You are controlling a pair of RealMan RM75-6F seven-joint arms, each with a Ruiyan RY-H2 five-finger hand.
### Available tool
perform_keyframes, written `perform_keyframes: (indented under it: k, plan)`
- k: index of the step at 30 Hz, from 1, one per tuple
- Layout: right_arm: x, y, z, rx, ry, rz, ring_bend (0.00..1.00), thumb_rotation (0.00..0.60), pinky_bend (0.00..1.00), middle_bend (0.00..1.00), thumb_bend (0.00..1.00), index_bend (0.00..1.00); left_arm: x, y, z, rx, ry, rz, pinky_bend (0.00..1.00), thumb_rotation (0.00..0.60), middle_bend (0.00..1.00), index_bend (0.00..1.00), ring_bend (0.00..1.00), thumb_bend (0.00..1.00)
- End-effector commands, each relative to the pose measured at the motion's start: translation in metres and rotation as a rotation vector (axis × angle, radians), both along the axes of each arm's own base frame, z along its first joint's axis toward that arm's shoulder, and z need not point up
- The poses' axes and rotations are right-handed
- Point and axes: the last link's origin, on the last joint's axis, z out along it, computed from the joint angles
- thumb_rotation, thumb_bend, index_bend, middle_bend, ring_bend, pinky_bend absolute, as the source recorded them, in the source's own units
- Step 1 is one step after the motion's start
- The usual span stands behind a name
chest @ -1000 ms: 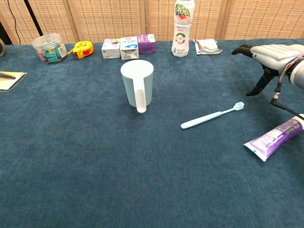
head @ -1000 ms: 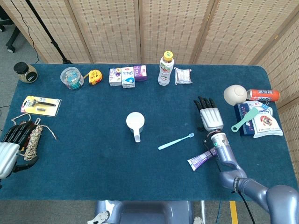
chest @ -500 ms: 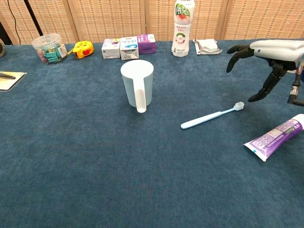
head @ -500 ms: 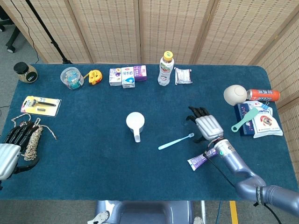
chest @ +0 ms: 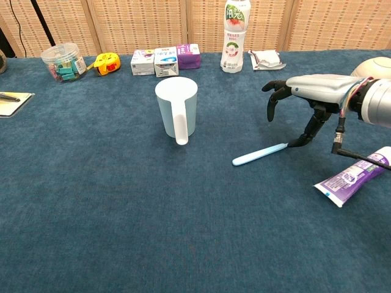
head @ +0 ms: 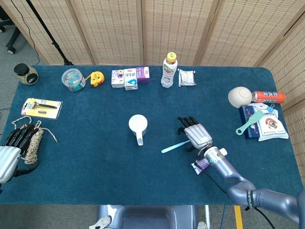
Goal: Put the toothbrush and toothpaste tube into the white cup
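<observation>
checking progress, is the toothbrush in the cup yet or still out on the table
Out. The toothbrush lies flat on the table, apart from the upright cup, its brush end under the right robot hand.

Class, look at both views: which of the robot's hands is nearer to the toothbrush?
The right. The right hand hovers over the brush-head end of the toothbrush, thumb tip down at it. The left hand sits at the table's far left edge beside a coiled rope.

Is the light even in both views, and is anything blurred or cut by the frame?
Head view: soft, even light, sharp, the right hand shows whole. Chest view: also even, with faint shadows under the white cup and toothbrush; the toothpaste tube is cut off at the right edge.
</observation>
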Motion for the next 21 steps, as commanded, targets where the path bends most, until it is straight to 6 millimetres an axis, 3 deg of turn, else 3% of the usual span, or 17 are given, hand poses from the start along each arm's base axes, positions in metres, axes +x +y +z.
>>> perform_keyframes:
  k: [1,10,21]
  plan:
    - [0.003,-0.005,-0.008,-0.006,0.006,0.003,0.00,0.600,0.00,0.05,0.25,0.38,0.000,0.000,0.000,0.001,0.000,0.000,0.00,0.600,0.00,0.00,0.00,0.24]
    - [-0.008,-0.011,-0.026,0.007,0.051,-0.030,0.00,0.600,0.00,0.06,0.30,0.40,-0.001,0.001,0.000,-0.004,0.001,0.002,0.00,0.600,0.00,0.00,0.00,0.24]
    - [0.002,-0.004,-0.032,0.048,0.031,-0.029,0.00,0.600,0.00,0.06,0.30,0.41,0.000,0.001,-0.002,-0.008,0.009,0.001,0.00,0.600,0.00,0.00,0.00,0.24]
